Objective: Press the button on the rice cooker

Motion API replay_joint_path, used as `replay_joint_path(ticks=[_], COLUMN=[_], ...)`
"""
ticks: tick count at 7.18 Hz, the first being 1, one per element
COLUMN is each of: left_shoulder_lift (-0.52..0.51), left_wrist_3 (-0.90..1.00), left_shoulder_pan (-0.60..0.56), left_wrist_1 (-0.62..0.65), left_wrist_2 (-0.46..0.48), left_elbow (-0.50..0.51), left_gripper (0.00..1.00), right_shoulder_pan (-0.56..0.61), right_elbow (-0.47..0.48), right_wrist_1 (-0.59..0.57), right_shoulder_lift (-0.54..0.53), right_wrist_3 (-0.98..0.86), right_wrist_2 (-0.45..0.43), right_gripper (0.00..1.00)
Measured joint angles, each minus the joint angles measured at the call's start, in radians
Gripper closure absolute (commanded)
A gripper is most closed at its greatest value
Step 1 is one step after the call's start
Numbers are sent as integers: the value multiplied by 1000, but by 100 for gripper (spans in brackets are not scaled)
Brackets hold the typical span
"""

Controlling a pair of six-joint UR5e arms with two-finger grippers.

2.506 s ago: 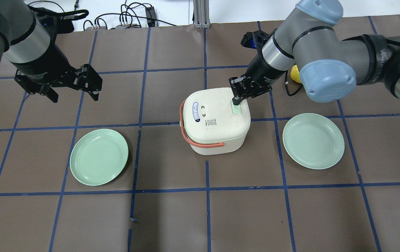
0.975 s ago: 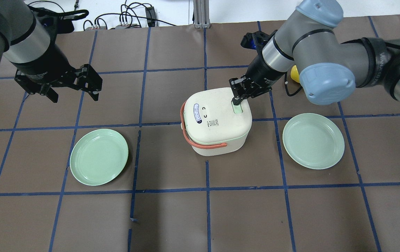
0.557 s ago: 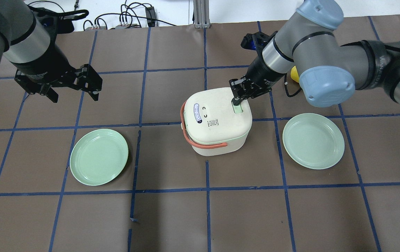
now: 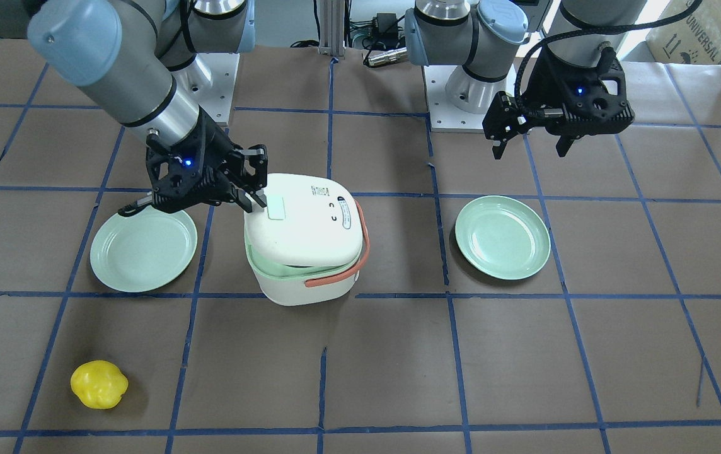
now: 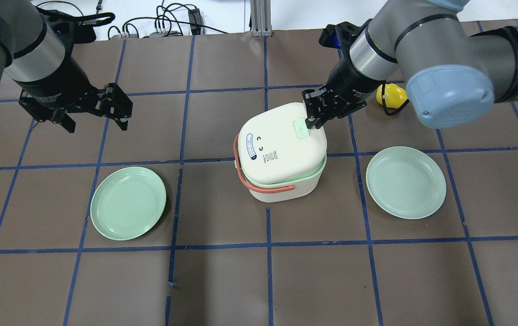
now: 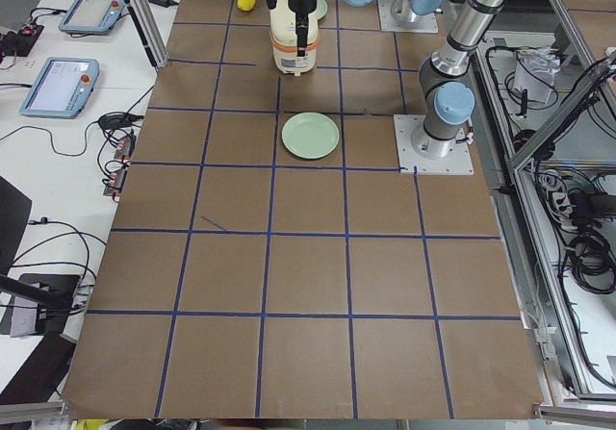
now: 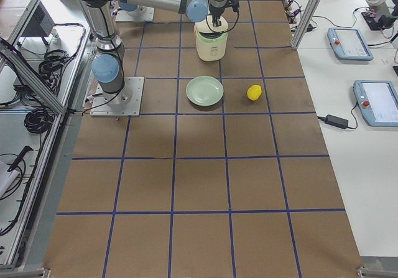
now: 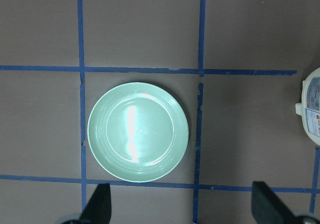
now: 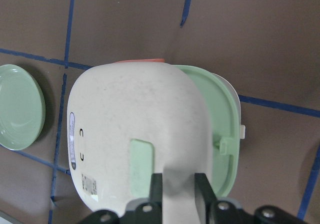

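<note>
The cream rice cooker (image 5: pixel 279 154) with an orange handle (image 5: pixel 263 184) stands mid-table. Its lid is tilted up on the side nearest my right arm, baring a pale green inner rim (image 9: pixel 220 114). The pale green button (image 5: pixel 301 130) lies on top of the lid (image 4: pixel 276 207). My right gripper (image 5: pixel 312 123) is slightly open, its fingertips just over the lid's edge beside the button (image 9: pixel 141 164). My left gripper (image 5: pixel 96 123) hangs open and empty over the table's left side, far from the cooker.
One green plate (image 5: pixel 128 203) lies left of the cooker and another green plate (image 5: pixel 406 182) to its right. A yellow fruit-like object (image 5: pixel 390 95) sits behind my right arm. The left wrist view looks down on the left plate (image 8: pixel 138 132).
The cooker's lid has sprung up from shut to partly open. My right gripper has lifted and drawn back a little from the button. The left arm has stayed still.
</note>
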Motion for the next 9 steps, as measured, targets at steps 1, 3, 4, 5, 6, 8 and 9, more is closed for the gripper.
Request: replay_joint_path(ticks=[1, 3, 4, 5, 6, 8, 9], left_shoulder_lift=[0, 0, 0, 0, 0, 0, 0], left_wrist_3=[0, 0, 0, 0, 0, 0, 0], left_shoulder_pan=[0, 0, 0, 0, 0, 0, 0], left_wrist_1=[0, 0, 0, 0, 0, 0, 0], left_wrist_2=[0, 0, 0, 0, 0, 0, 0], left_elbow=[0, 0, 0, 0, 0, 0, 0], left_gripper=[0, 0, 0, 0, 0, 0, 0], right_shoulder_pan=[0, -4, -14, -31, -47, -60, -62], right_elbow=[-59, -183, -236, -284, -316, -320, -288], right_wrist_1=[72, 147, 178, 203, 218, 233, 228], right_shoulder_lift=[-13, -17, -19, -18, -16, -13, -15], right_wrist_3=[3, 62, 90, 103, 111, 138, 147], right_wrist_2=[-51, -151, -181, -215, -246, -302, -314], right_gripper=[1, 1, 1, 1, 1, 1, 1])
